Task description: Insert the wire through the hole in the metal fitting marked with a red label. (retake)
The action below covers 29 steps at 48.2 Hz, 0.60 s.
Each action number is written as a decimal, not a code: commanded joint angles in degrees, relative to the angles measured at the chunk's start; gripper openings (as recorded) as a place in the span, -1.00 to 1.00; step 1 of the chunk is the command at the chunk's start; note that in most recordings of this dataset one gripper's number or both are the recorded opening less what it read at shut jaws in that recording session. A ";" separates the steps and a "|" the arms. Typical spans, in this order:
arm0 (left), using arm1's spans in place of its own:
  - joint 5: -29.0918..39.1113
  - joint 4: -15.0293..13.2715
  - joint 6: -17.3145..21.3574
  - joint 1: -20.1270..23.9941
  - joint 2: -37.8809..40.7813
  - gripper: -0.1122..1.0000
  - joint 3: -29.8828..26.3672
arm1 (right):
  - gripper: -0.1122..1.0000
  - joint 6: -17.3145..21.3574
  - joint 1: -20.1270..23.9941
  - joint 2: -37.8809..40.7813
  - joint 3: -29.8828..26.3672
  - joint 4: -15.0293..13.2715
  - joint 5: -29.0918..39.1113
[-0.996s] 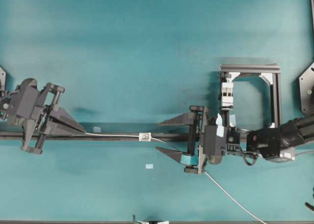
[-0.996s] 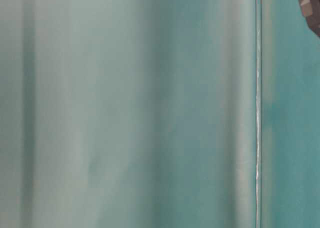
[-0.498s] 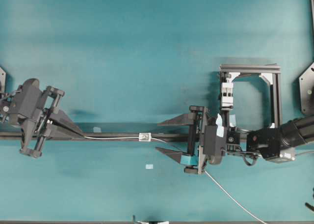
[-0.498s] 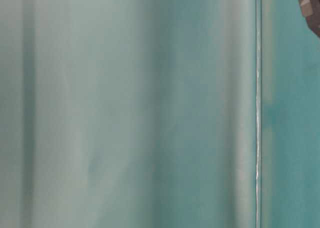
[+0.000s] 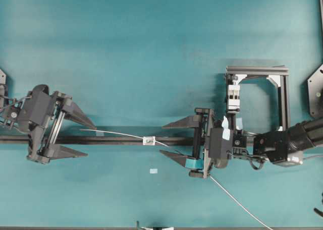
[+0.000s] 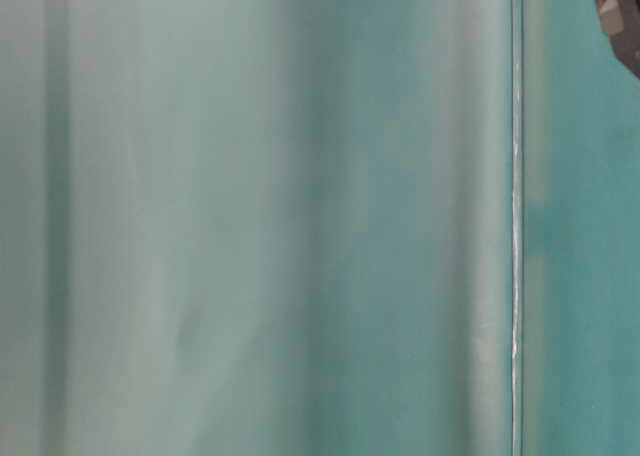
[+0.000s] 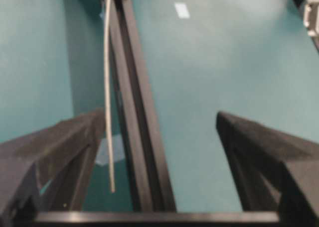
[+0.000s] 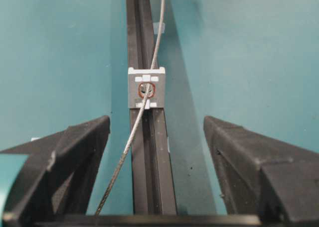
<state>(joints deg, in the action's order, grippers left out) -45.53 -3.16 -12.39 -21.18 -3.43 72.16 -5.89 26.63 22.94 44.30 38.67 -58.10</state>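
The thin silver wire [image 5: 116, 134] passes through the hole [image 8: 146, 90], ringed in red, of the small silver fitting [image 5: 149, 140] on the black rail [image 5: 121, 140]. The free tip of the wire [image 7: 106, 87] lies loose between the open fingers of my left gripper [image 5: 91, 140], close to its left finger [image 7: 50, 147], and I cannot tell whether it touches it. My right gripper [image 5: 161, 140] is open and straddles the rail just right of the fitting [image 8: 146, 87]. The wire [image 8: 124, 152] runs untouched between its fingers, then trails toward the table's front right.
A black frame [image 5: 283, 96] holding a taller white clamp block [image 5: 232, 96] stands at the right rear. A small pale tape rectangle [image 5: 153, 170] lies in front of the rail. The table-level view shows mostly blurred teal.
My left gripper, earlier shut on the wire's end and drawing it left, has opened and let it go. The wire's tip has swung slightly off the rail. My right gripper has not moved.
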 commanded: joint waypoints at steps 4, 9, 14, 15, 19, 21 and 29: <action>-0.18 -0.18 0.00 0.44 0.26 0.64 -1.14 | 0.73 0.18 0.00 -2.46 -0.70 -0.18 -0.26; -0.18 -0.18 0.09 1.05 0.00 0.64 -1.05 | 0.73 -0.09 -0.09 -3.60 -0.26 -0.18 -0.18; -0.18 -0.18 0.09 1.85 -0.35 0.64 -0.70 | 0.73 -0.35 -0.09 -4.66 0.35 -0.18 -0.18; -0.18 -0.18 0.09 2.02 -0.44 0.64 -0.70 | 0.73 -0.35 -0.09 -4.92 0.53 -0.18 -0.18; -0.18 -0.18 0.26 2.72 -0.62 0.64 -0.62 | 0.73 -0.35 -0.35 -5.80 1.41 -0.18 -0.18; -0.18 -0.18 0.26 3.16 -0.79 0.64 -0.53 | 0.73 -0.35 -0.35 -6.24 1.85 -0.18 -0.18; -0.18 -0.09 0.53 4.48 -1.49 0.64 -0.44 | 0.73 -0.35 -0.79 -8.09 3.60 -0.18 -0.18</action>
<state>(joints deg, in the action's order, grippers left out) -45.44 -3.25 -12.13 -17.31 -3.69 71.89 -6.15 26.19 17.40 47.72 38.67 -58.01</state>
